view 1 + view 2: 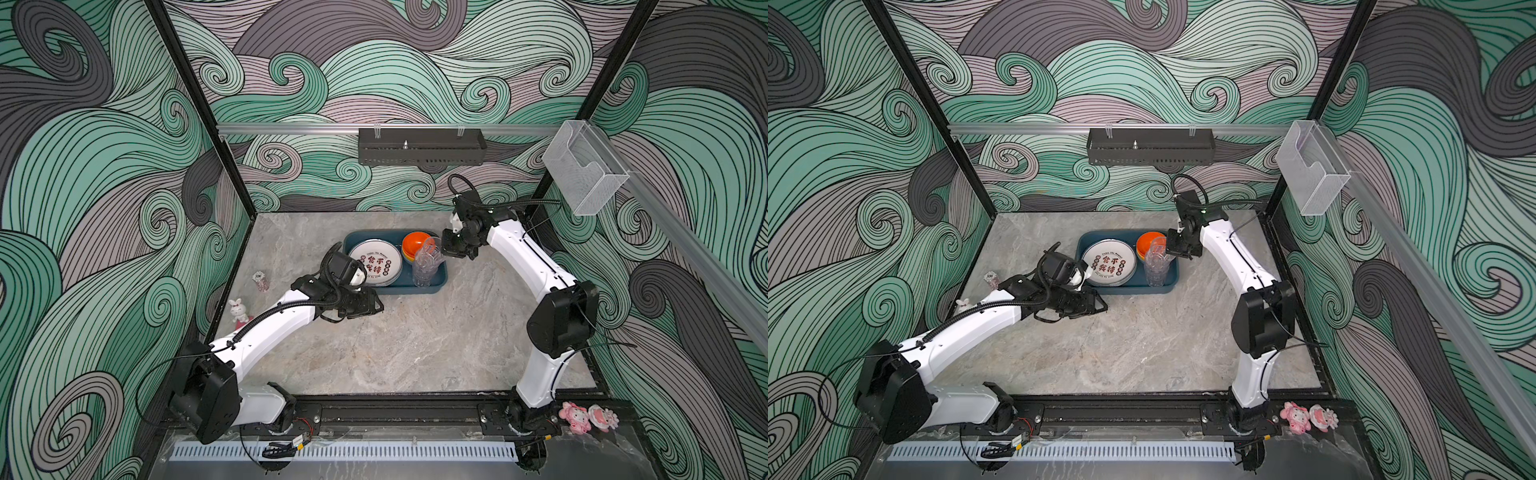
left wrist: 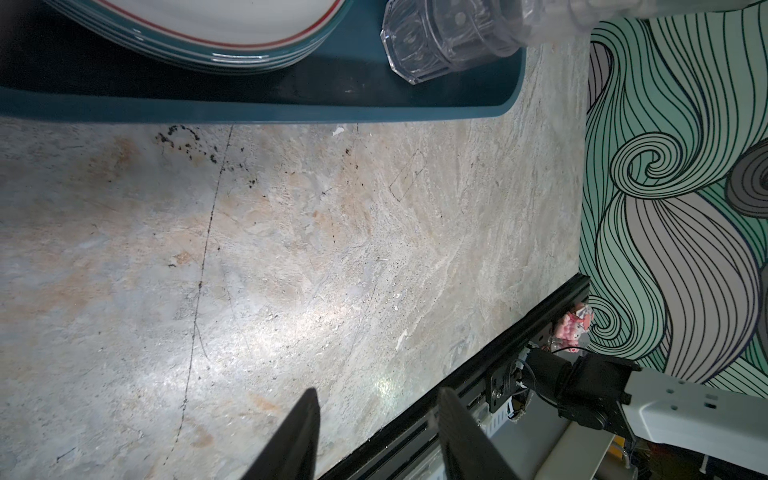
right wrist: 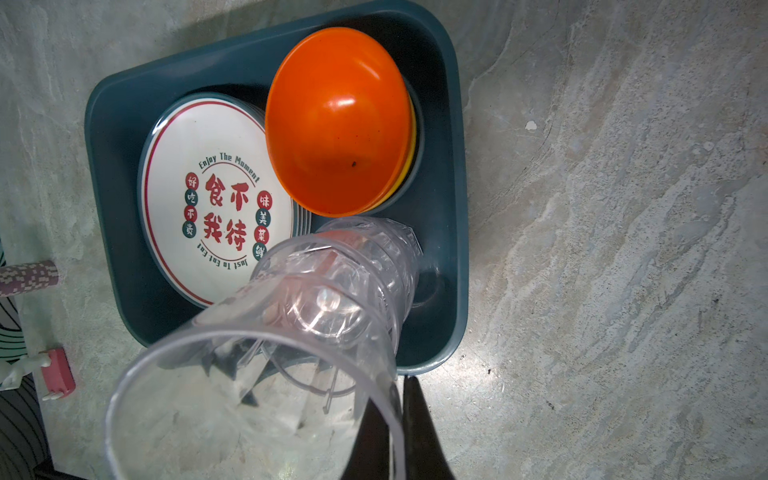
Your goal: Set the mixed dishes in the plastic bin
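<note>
Left gripper [image 1: 379, 306] hangs part open and empty over the table [image 1: 415, 353], in front of the bin [image 1: 415, 289]. Its wrist [image 1: 345, 270] covers the plates' [image 1: 378, 259] near-left edge. Under the orange bowl [image 3: 338, 120] only slivers of other bowls [image 3: 417, 141] peek out. Right gripper [image 3: 395, 407] reaches in from the right, pinching the tumbler stack's [image 3: 324, 299] top rim at the bin's right end. Can't tell if it's touching bottom.

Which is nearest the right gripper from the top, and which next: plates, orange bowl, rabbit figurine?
1. Orange bowl, right end of the plastic bin, beside the right gripper.
2. Plates, bin's left half.
3. Rabbit figurine, left edge of the table.
</note>
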Robot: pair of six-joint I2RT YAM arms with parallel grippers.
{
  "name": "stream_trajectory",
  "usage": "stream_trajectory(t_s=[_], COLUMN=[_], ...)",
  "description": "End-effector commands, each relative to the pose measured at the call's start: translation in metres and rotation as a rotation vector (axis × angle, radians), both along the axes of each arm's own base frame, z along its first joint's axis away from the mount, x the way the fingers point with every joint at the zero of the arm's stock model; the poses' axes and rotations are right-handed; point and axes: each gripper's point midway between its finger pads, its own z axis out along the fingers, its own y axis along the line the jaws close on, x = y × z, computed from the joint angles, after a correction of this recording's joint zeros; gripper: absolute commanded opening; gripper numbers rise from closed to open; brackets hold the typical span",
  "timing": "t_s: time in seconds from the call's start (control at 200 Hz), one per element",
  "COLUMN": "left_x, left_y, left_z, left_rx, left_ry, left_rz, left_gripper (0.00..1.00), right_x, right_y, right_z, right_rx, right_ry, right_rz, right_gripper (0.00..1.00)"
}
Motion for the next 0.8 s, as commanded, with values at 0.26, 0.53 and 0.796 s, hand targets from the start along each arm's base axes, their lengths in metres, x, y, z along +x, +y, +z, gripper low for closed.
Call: stream_trajectory(t_s=[0.26,0.53,0.796], left_x=[0.000,0.000,0.003], left_y=[0.004,0.005,0.009], left_z=[0.007,0.008,0.015], left_rx=[-0.021,-0.024,-0.026], left_ry=[-0.011,-0.012,-0.038], left_rz=[0.019,0.024,0.040], left_gripper=[0.49,0.49,0.50], right_x=[0.006,0.006,0.003], right_y=[0.011,0.014,0.010], right_z=[-0.002,0.002,0.026], right_rx=[-0.016,-0.016,-0.010], right_ry=[-0.010,-0.020,-0.079], right_rz=[0.026,0.029,0.020], right_gripper=[0.10,0.18,0.28])
